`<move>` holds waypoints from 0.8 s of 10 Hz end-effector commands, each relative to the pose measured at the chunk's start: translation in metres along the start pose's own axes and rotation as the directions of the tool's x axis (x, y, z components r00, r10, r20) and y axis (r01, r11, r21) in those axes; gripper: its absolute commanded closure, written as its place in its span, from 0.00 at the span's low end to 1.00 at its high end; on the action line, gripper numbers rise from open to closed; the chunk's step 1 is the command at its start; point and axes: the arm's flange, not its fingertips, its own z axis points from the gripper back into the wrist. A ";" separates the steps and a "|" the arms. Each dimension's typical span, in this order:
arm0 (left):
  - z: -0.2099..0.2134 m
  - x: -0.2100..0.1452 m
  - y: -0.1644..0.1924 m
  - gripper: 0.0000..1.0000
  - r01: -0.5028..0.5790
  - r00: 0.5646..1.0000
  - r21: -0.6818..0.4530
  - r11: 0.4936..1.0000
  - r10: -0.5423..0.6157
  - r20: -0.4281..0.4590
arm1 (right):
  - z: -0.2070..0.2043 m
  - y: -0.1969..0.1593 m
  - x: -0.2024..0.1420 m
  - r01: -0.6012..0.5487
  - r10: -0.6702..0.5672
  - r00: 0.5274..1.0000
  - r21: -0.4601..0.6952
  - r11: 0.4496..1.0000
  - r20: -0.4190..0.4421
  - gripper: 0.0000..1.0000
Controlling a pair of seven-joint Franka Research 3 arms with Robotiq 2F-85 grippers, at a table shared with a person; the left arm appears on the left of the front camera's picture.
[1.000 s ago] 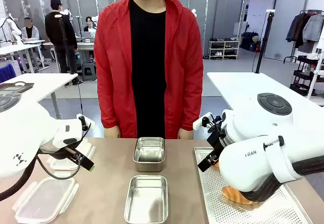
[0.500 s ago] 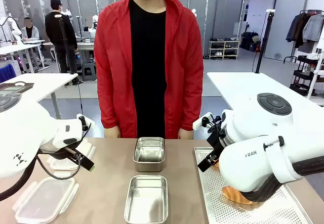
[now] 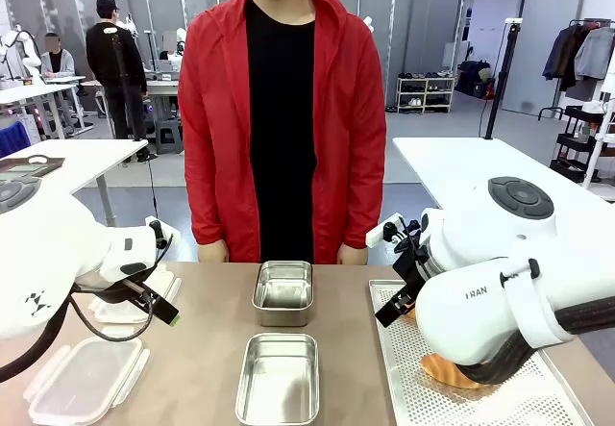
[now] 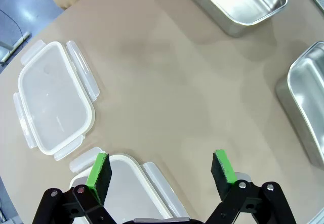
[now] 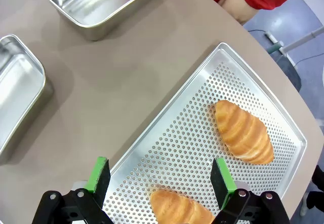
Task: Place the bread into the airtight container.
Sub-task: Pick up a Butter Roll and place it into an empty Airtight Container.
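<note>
Two golden bread rolls lie on a perforated metal tray (image 5: 192,128): one bread roll (image 5: 244,131) toward its far side, the other (image 5: 179,209) just beyond my right gripper (image 5: 160,176). That gripper hovers open over the tray with nothing between its fingers. Two open steel airtight containers stand mid-table, one far (image 3: 282,291) and one near (image 3: 279,378). My left gripper (image 4: 160,168) hangs open above the table's left side, over a clear plastic lid (image 4: 121,193). In the front view the right arm covers most of a roll (image 3: 444,372).
A second clear lid (image 4: 53,105) lies flat farther off on the left. A person in a red jacket (image 3: 279,118) stands at the far edge, hands resting near the table. Bare tabletop lies between the lids and the containers.
</note>
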 end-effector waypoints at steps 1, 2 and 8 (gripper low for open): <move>0.019 0.020 0.006 0.00 -0.019 0.997 -0.112 0.994 0.012 -0.071 | 0.027 -0.013 0.015 0.004 -0.004 1.000 0.001 1.000 0.021 0.00; 0.029 0.032 0.013 0.00 0.004 0.996 -0.082 0.997 -0.011 -0.084 | 0.048 -0.025 0.025 0.005 -0.005 1.000 0.018 1.000 0.020 0.00; 0.250 0.119 0.089 0.00 -0.086 0.996 -0.269 0.959 0.076 -0.049 | 0.241 -0.074 0.020 -0.155 0.157 0.988 0.126 0.980 -0.004 0.00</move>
